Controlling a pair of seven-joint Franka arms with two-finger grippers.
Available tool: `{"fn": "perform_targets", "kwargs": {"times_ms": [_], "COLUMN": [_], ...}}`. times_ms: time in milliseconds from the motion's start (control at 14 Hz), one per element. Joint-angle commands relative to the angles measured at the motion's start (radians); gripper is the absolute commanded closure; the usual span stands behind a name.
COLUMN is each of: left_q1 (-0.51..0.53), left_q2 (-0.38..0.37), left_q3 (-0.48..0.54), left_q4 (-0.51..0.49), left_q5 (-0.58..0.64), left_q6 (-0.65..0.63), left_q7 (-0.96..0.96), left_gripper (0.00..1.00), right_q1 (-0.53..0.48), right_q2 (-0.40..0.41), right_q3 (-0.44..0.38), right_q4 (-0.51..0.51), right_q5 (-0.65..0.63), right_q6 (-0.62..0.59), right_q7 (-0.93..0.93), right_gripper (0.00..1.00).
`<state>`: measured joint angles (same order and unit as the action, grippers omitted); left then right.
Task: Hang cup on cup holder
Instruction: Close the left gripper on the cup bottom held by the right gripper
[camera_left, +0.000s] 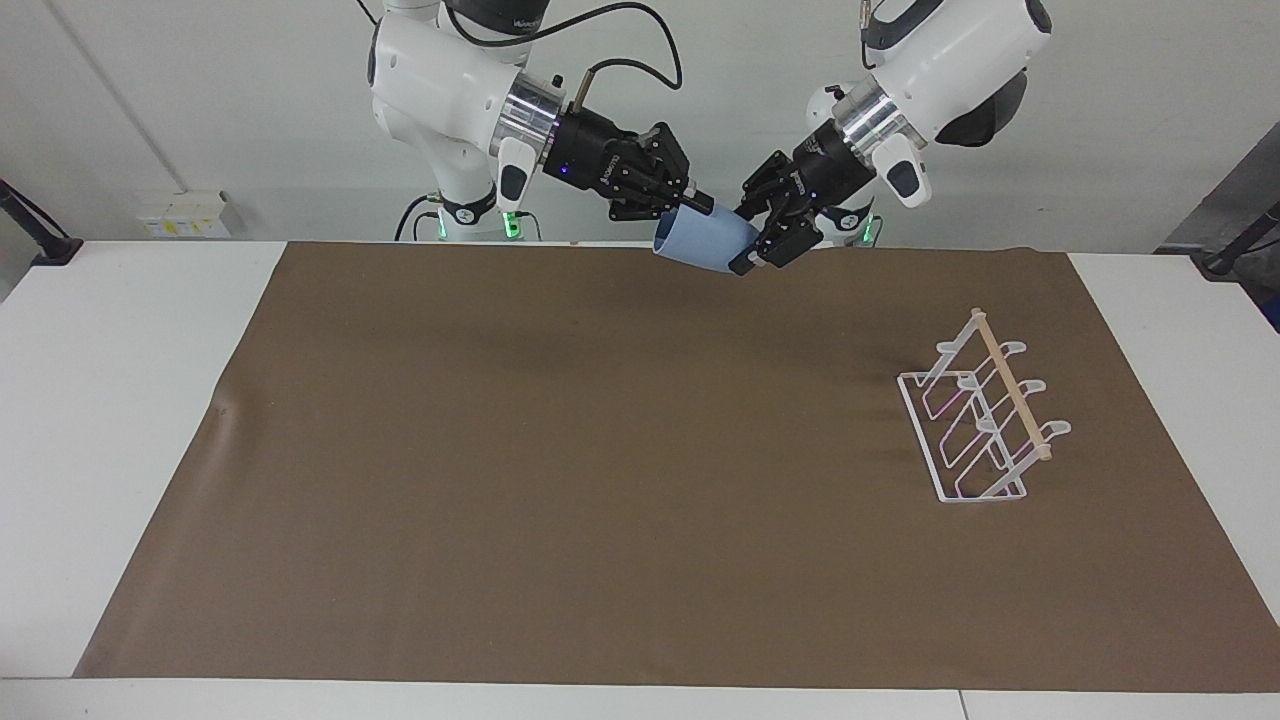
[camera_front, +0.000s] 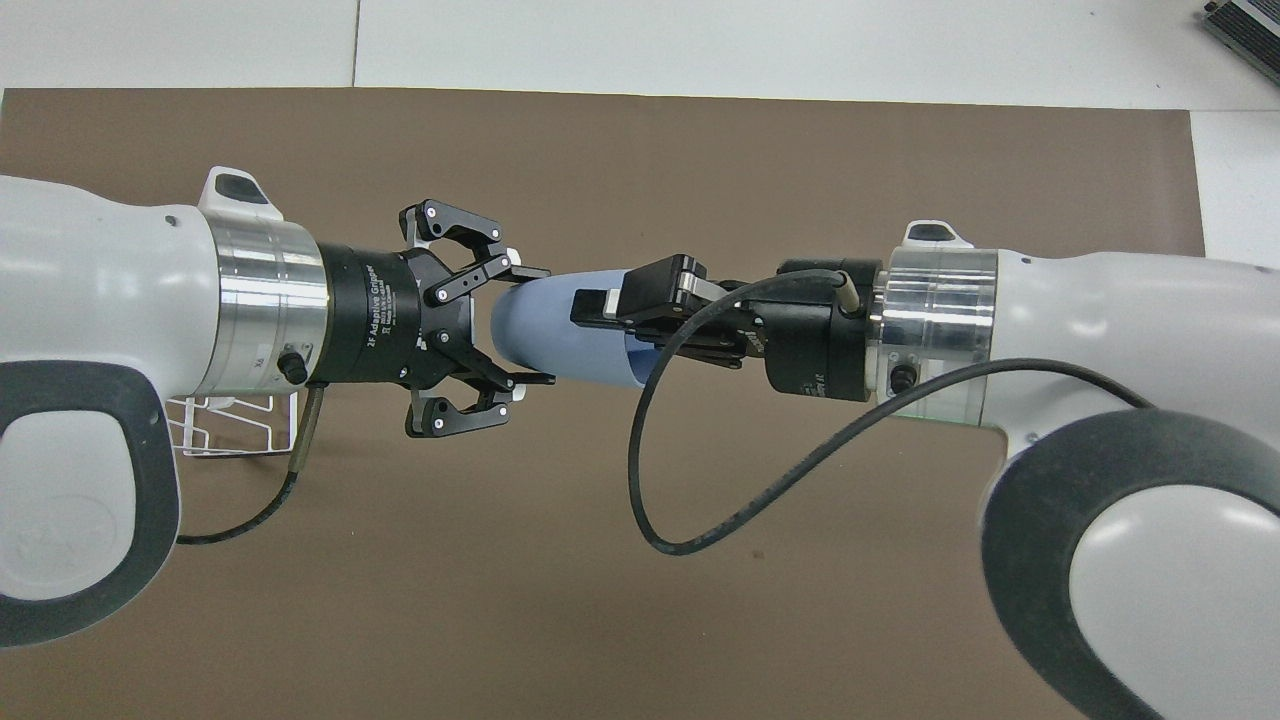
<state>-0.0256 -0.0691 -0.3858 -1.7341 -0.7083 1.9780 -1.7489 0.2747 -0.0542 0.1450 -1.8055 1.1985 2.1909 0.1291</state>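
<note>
Start with the robots. Your two arms meet up in the air, over the middle of the brown mat. The cup hangs between them, tipped on its side and touching nothing below.

Your right gripper pinches the cup's rim, one finger inside the cup and one outside. Your left gripper has its fingers closed on the cup's narrow bottom end. So both grippers hold the cup at once. It looks like a hand-over: the rack sits at the left arm's end of the tabletop, so the left arm is likely the one meant to carry the cup there.

Look down at the mat now. The cup holder stands on the mat, well apart from the cup but about as far from the robots. Its prongs are bare, so no cup hangs there yet.
</note>
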Motion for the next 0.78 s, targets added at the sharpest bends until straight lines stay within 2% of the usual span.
{"fn": "perform_targets", "kwargs": {"times_ms": [0, 142, 214, 285, 356, 427, 712], "left_q1": [0.007, 0.009, 0.009, 0.009, 0.009, 0.009, 0.018], "left_q2": [-0.024, -0.024, -0.023, -0.024, -0.024, -0.023, -0.023], "left_q3": [0.008, 0.010, 0.011, 0.011, 0.011, 0.011, 0.013], "left_q4": [-0.030, -0.030, -0.028, -0.028, -0.030, -0.028, -0.028], "left_q5": [-0.007, -0.007, -0.007, -0.007, -0.007, -0.007, -0.002], "left_q6": [0.018, 0.018, 0.018, 0.018, 0.018, 0.016, 0.013], "left_q7": [-0.004, -0.004, -0.003, -0.001, 0.002, 0.005, 0.011], "left_gripper": [1.00, 1.00, 1.00, 1.00, 1.00, 1.00, 1.00], "right_q1": [-0.002, -0.002, -0.002, -0.002, -0.002, -0.002, -0.002], "right_q2": [-0.018, -0.018, -0.018, -0.018, -0.018, -0.018, -0.018], "right_q3": [0.005, 0.005, 0.005, 0.005, 0.005, 0.005, 0.005], "right_q4": [-0.017, -0.017, -0.017, -0.017, -0.017, -0.015, -0.015], "right_q5": [0.029, 0.024, 0.023, 0.018, 0.016, 0.013, 0.013], "right_q6": [-0.002, -0.003, -0.002, -0.002, -0.002, 0.000, 0.001], "right_q7": [0.021, 0.021, 0.021, 0.020, 0.012, 0.009, 0.011], "right_gripper": [1.00, 1.00, 0.89, 0.85, 0.58, 0.01, 0.00]}}
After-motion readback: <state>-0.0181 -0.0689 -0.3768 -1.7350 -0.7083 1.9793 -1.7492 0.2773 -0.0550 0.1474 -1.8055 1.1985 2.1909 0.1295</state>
